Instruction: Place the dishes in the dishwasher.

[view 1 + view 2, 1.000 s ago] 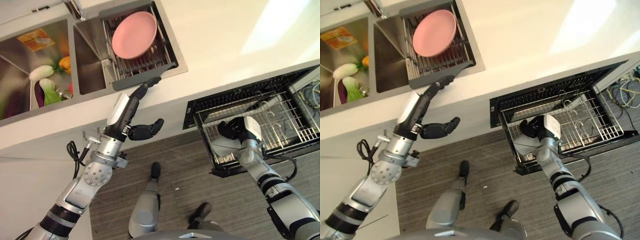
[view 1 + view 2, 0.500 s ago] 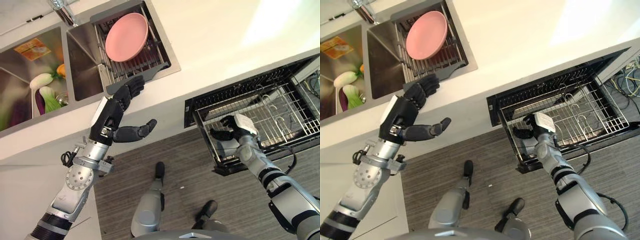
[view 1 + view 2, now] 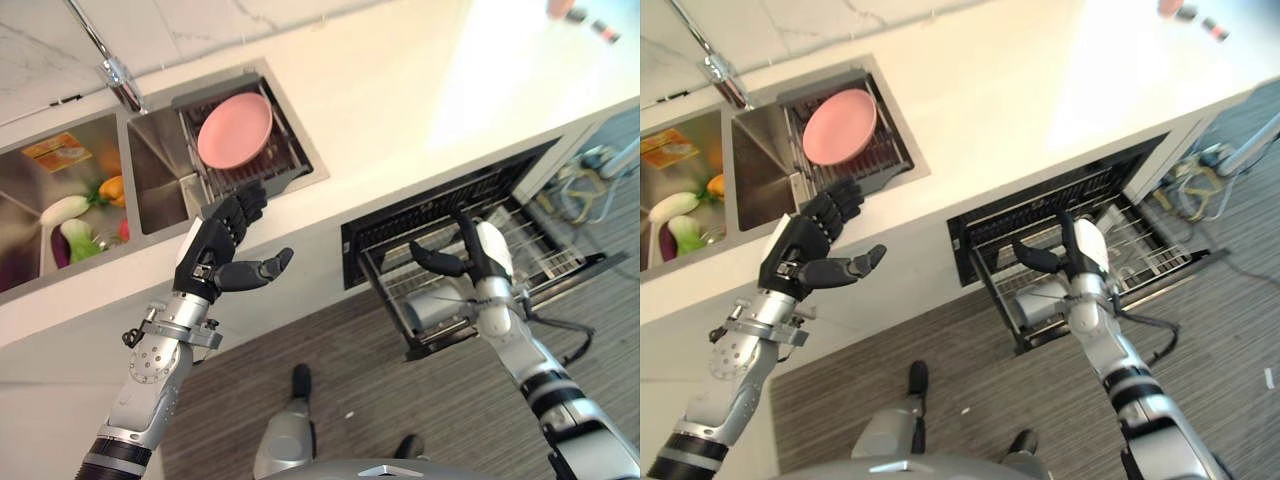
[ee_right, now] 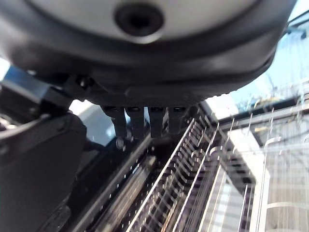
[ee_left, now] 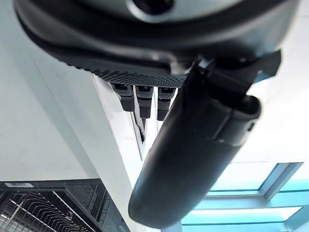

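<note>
Pink and round, the plate (image 3: 235, 131) lies tilted on the wire drying rack (image 3: 246, 172) set in the sink basin (image 3: 160, 180), and the sink serves as the landmark for the rest. Just off the sink's front edge, over the white counter (image 3: 390, 110), the left hand (image 3: 222, 238) hovers with fingers spread wide and thumb out, holding nothing; its fingertips are near the rack's dark front lip but apart from the plate. In the neighbouring basin, on the side of the sink away from the dishwasher, lie some vegetables (image 3: 75, 215), with the faucet (image 3: 110, 60) rising behind.

Well away from the sink, below the counter front, the dishwasher (image 3: 450, 215) stands open with its wire basket (image 3: 520, 265) pulled out. The right hand (image 3: 1075, 255) is over the basket, fingers straight and thumb apart, gripping nothing.

The likely risks: the plate is smooth and leans on the rack, so a grasp on its rim alone may let it slip back into the sink. Fingers reaching in could also catch on the rack's wires or lip and drag the rack. The carry to the basket is long, and the counter edge lies in the way.
</note>
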Available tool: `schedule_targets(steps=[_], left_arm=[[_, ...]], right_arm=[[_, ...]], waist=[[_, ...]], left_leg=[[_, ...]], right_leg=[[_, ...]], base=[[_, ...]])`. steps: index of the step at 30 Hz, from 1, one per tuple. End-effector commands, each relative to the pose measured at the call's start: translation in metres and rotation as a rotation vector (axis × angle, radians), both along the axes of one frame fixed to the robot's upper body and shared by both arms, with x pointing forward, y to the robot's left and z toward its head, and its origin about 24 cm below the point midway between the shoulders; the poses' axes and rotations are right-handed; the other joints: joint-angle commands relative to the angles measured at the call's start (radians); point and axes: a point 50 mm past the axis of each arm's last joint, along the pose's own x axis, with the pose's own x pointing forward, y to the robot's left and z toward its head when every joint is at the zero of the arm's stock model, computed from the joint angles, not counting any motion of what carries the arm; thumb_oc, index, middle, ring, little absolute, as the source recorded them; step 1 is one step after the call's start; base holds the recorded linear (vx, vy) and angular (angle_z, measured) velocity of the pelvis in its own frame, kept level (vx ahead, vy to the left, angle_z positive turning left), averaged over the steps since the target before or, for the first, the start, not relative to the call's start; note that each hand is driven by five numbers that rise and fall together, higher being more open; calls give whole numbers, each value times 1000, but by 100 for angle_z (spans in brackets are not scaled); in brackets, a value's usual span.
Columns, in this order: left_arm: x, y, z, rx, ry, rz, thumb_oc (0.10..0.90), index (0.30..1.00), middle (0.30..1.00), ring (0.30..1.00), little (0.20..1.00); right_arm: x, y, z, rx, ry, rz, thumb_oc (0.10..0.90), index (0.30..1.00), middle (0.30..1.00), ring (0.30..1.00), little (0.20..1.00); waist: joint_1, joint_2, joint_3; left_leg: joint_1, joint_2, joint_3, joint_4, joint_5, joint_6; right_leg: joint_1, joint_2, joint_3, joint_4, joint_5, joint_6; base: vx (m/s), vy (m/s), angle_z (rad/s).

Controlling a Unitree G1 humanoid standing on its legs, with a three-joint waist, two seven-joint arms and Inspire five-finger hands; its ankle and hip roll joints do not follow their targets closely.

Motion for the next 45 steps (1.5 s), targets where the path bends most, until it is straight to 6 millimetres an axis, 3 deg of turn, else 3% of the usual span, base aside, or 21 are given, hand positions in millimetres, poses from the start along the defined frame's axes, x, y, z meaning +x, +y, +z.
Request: schedule_targets(steps=[1,10,17,22,23,25,26,29,30,35,39,40,41,45], left_arm=[[-13,-17,-39,14,170,-14,800,900,900,900,900],[7,-34,0,-81,-27,-22,800,900,900,900,900],[7,-48,-1,-127,-18,-95,800,900,900,900,900],[-1,-73,-43,-271,231,-241,800,900,900,900,900],[-3,-75,-53,-276,285,-257,800,900,900,900,900],[-3,-75,-53,-276,284,-258,800,900,900,900,900],[-8,-76,-68,-265,360,-263,800,900,900,900,900],[-26,-58,-111,-102,548,-193,800,900,900,900,900],[-37,-43,-131,9,629,-119,800,900,900,900,900],[-53,-25,-157,135,746,-16,800,900,900,900,900],[-87,-2,-196,394,960,56,800,900,900,900,900],[-87,-2,-196,394,960,56,800,900,900,900,900],[-103,5,-210,453,1050,109,800,900,900,900,900],[-138,9,-232,483,1238,191,800,900,900,900,900]], right_arm=[[4,-1,61,76,-322,45,800,900,900,900,900],[-40,16,63,400,-363,192,800,900,900,900,900],[-57,30,58,611,-343,278,800,900,900,900,900],[-55,31,58,622,-331,265,800,900,900,900,900],[-54,31,58,624,-330,265,800,900,900,900,900],[-54,31,58,623,-331,264,800,900,900,900,900],[-54,31,58,625,-325,263,800,900,900,900,900],[-54,32,55,643,-305,274,800,900,900,900,900],[-54,33,53,643,-278,293,800,900,900,900,900],[-55,37,56,642,-258,351,800,900,900,900,900],[-55,46,67,686,-265,475,800,900,900,900,900],[-55,46,67,686,-265,475,800,900,900,900,900],[-56,51,73,692,-282,518,800,900,900,900,900],[-57,62,79,720,-300,581,800,900,900,900,900]], waist=[[-23,5,-42],[-94,-38,-118],[-129,-38,-137],[-157,-21,-142],[-160,-17,-142],[-160,-18,-144],[-165,-14,-142],[-171,-8,-137],[-169,-7,-135],[-165,-6,-132],[-152,-7,-131],[-152,-7,-131],[-148,-7,-131],[-142,-9,-132]], left_leg=[[137,57,44,4,-110,-33],[218,74,115,4,-136,-29],[234,72,135,4,-137,-25],[249,65,147,4,-145,-21],[250,64,148,4,-145,-20],[245,62,148,4,-141,-19],[248,61,149,4,-142,-18],[254,61,154,4,-145,-20],[251,61,152,4,-143,-21],[245,61,150,4,-140,-23],[233,63,141,4,-133,-28],[233,63,141,4,-133,-28],[229,64,139,4,-130,-31],[222,65,132,4,-126,-36]], right_leg=[[-33,-7,43,11,-30,10],[-18,11,104,11,-21,7],[-17,11,126,11,-13,6],[-16,9,141,11,-7,10],[-16,8,142,11,-5,10],[-21,6,142,11,-1,9],[-19,5,143,11,0,10],[-16,5,147,11,-1,11],[-17,5,146,11,0,11],[-20,4,142,11,2,11],[-23,5,128,11,-1,10],[-23,5,128,11,-1,10],[-25,7,124,11,-2,11],[-26,8,113,11,-4,11]], base=[[31,5,-11],[13,11,-30],[-16,13,-20],[-4,7,-2],[0,0,0],[-8,4,-2],[0,0,0],[4,1,-6],[-13,-9,-9],[-2,-5,0],[-1,-15,12],[5,-11,10],[2,-8,7],[7,-5,10]])
